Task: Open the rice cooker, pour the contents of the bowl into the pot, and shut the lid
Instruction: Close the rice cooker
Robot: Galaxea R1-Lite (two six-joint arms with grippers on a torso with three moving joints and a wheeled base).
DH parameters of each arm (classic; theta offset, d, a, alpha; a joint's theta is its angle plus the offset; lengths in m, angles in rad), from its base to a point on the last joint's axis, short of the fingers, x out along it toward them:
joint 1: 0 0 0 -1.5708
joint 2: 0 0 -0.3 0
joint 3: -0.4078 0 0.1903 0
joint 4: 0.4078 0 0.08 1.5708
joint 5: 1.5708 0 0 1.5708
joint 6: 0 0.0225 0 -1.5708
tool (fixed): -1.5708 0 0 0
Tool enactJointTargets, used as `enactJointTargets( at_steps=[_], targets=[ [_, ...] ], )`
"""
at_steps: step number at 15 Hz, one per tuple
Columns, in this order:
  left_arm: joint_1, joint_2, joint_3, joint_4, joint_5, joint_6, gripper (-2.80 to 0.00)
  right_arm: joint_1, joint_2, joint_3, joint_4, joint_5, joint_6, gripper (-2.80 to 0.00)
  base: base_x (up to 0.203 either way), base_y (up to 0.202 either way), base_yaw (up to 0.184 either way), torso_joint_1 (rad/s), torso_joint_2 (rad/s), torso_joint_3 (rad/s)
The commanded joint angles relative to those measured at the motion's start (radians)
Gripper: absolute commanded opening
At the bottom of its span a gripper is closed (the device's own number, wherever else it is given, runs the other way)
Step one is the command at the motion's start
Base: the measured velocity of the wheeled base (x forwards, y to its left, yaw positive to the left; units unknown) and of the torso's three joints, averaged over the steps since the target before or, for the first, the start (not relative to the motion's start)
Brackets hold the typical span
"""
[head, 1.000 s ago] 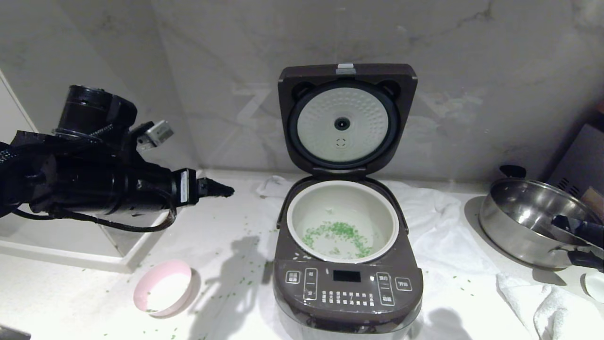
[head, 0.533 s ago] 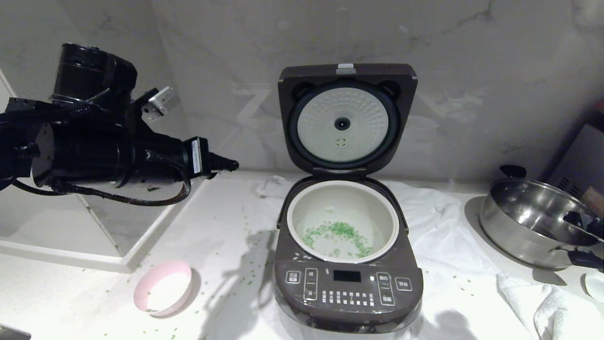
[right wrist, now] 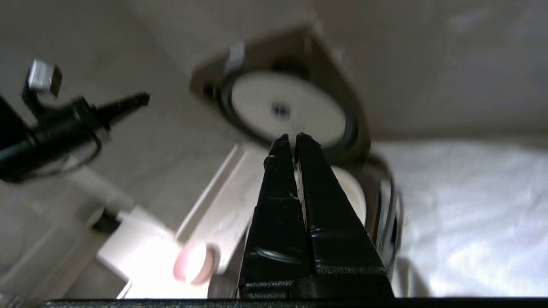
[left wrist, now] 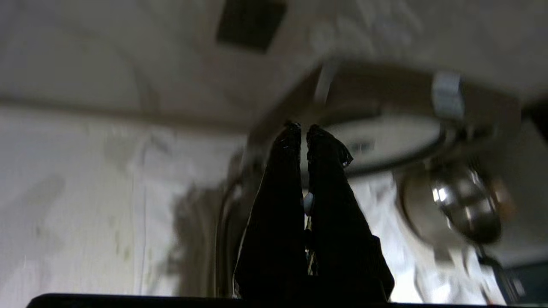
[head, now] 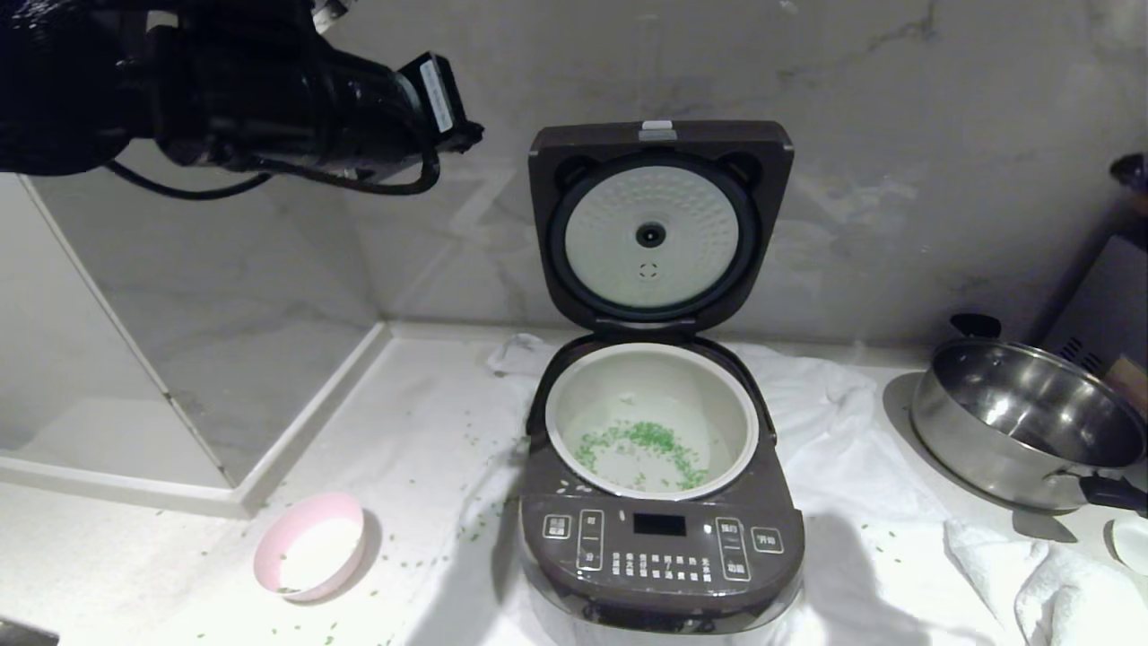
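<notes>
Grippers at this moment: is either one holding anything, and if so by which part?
Nothing is held. The left gripper and the right gripper are both shut on nothing; the pink bowl sits free on the counter.

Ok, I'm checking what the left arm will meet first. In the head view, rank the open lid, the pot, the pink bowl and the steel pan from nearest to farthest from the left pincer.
1. Lid: upright, just right of the shut left pincer.
2. Pot: below the lid.
3. Pink bowl: low on the counter, front left.
4. Steel pan: far right.
</notes>
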Motion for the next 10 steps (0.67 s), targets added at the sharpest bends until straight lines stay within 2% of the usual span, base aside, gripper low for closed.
enactJointTargets(
  at_steps=[1,2,4,6,7,8,10],
  targets=[
    [-0.032,0.137,-0.126,-0.001,0.063,0.008,-2.8,-0.066,0.182,-0.173,-0.002,0.006,0.007,-2.8,0.0,0.0,0.0,0.0,0.0,0.0],
    [-0.044,0.126,-0.103,0.012,0.076,0.011,-2.8,-0.125,0.234,-0.237,-0.003,0.013,0.021,-2.8,0.0,0.0,0.0,0.0,0.0,0.0],
    [-0.047,0.046,0.038,0.05,0.072,0.012,-2.8,-0.269,0.322,-0.348,-0.003,0.076,0.11,-2.8,0.0,0.0,0.0,0.0,0.0,0.0],
    [-0.029,-0.09,0.216,0.063,0.013,0.015,-2.8,-0.417,0.428,-0.447,-0.004,0.26,0.212,-2.8,0.0,0.0,0.0,0.0,0.0,0.0],
    [-0.016,-0.16,0.295,0.066,-0.035,0.017,-2.8,-0.454,0.483,-0.489,-0.005,0.342,0.241,-2.8,0.0,0.0,0.0,0.0,0.0,0.0],
    [0.005,-0.218,0.367,0.068,-0.085,0.017,-2.8,-0.471,0.542,-0.536,-0.005,0.389,0.258,-2.8,0.0,0.0,0.0,0.0,0.0,0.0],
    [0.057,-0.248,0.419,0.07,-0.129,0.016,-2.8,-0.482,0.652,-0.642,-0.004,0.47,0.273,-2.8,0.0,0.0,0.0,0.0,0.0,0.0]
  ],
)
